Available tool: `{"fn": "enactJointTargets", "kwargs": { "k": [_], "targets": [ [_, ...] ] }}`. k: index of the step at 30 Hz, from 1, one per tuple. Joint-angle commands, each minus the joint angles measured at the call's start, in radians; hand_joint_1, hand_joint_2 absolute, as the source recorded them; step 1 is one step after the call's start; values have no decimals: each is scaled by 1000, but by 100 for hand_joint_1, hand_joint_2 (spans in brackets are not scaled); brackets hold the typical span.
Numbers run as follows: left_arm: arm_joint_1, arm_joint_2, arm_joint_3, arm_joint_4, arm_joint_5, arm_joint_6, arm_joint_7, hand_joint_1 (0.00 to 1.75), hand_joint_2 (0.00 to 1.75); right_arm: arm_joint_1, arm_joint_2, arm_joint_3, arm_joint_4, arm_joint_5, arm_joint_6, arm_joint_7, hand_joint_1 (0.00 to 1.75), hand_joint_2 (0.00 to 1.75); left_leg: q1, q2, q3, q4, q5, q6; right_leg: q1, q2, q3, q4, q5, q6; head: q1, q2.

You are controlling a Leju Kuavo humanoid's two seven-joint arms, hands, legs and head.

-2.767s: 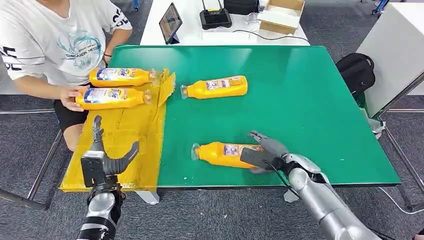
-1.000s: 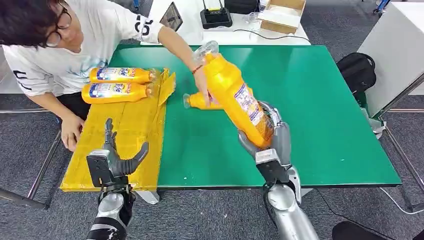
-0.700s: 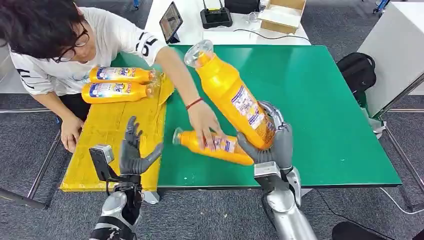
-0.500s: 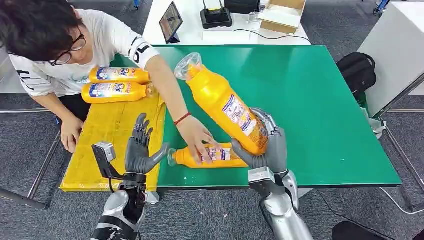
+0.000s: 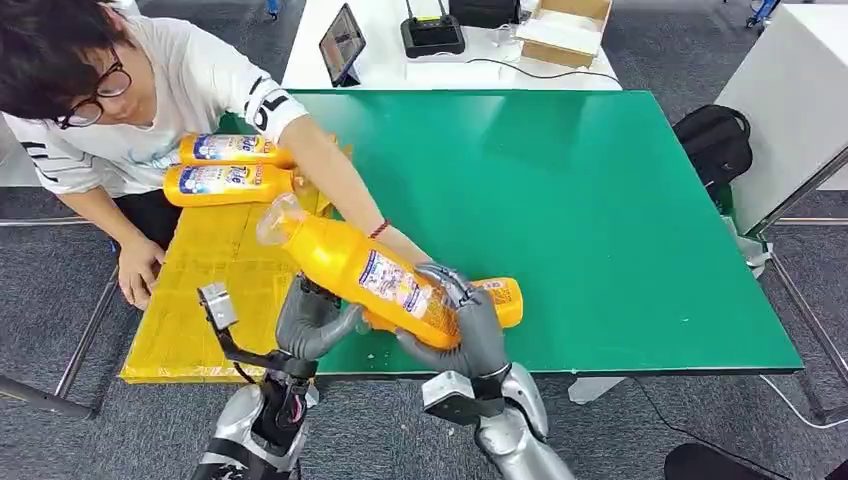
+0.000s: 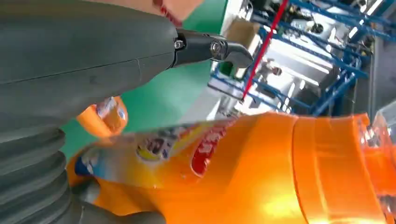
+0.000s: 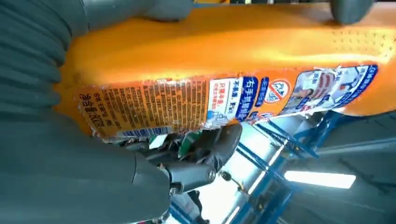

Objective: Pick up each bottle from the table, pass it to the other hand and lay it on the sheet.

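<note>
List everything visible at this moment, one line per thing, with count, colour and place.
Held bottle: 1, orange, tilted between the two robot hands above the table's near edge.
Bottle on table: 1, orange, lying on the green behind the right hand, mostly hidden.
Bottles on sheet: 2, orange, side by side at its far end.
Sheet: 1, yellow, on the table's left part.
Table: 1, green.
Tablet: 1, dark, on the white desk behind.
Cardboard box: 1, brown, same desk.
Backpack: 1, black, on the floor.
Person: 1, white shirt, reaching across the sheet.
Left hand: grey, at the bottle's underside.
Right hand: grey, gripping the bottle's base.
</note>
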Motion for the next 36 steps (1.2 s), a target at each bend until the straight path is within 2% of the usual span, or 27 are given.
{"fn": "enactJointTargets", "kwargs": {
  "k": [1, 18, 24, 25, 29, 30, 32, 36],
  "targets": [
    [-6, 32, -52, -1, 15, -46, 4, 0, 175, -52, 18, 71, 209, 23, 37, 29, 169, 175, 0, 2, 5, -1, -2, 1, 1, 1, 5, -2, -1, -3, 0, 0],
    [-6, 33, -56, -3, 12, -50, 3, 0, 175, -56, 24, 75, 228, 22, 39, 32, 171, 175, 0, 1, 4, -1, -1, 1, 1, 0, 3, -1, -1, -3, 0, 0],
    [-1, 33, -62, -8, 6, -58, 2, 0, 175, -64, 50, 68, 264, -13, 51, 30, 169, 175, 0, 2, 5, -1, -2, 1, 1, 0, 4, -1, -1, -3, 0, 0],
    [1, 32, -62, -10, 6, -59, 2, 0, 175, -68, 51, 71, 268, -14, 55, 35, 173, 175, 0, 1, 4, -1, -1, 1, 1, 0, 3, -1, -1, -2, 0, 0],
    [-8, 34, -69, 6, -13, -54, 5, 0, 175, -88, 50, 110, 314, 7, 85, 50, 169, 175, 0, 2, 3, -1, -1, 1, 1, 1, 2, -1, 0, -2, 0, 0],
    [-14, 41, -76, 11, -53, -31, 1, 0, 175, -92, 50, 120, 326, 17, 86, 57, 169, 175, 1, 2, 5, -1, -2, 1, 1, 1, 5, -1, -1, -3, 0, 0],
    [-43, 69, -113, 46, -270, 129, 0, 0, 175, -111, 47, 156, 366, 62, 90, 112, 175, 175, 0, 1, 3, -1, -1, 1, 1, 0, 2, -1, 0, -2, 0, 0],
    [-66, 71, -96, 95, -313, 134, -10, 0, 175, -123, 49, 173, 403, 75, 101, 118, 175, 175, 0, 1, 4, -1, 0, 1, 1, 0, 3, -1, 0, -2, 0, 0]
  ]
}}
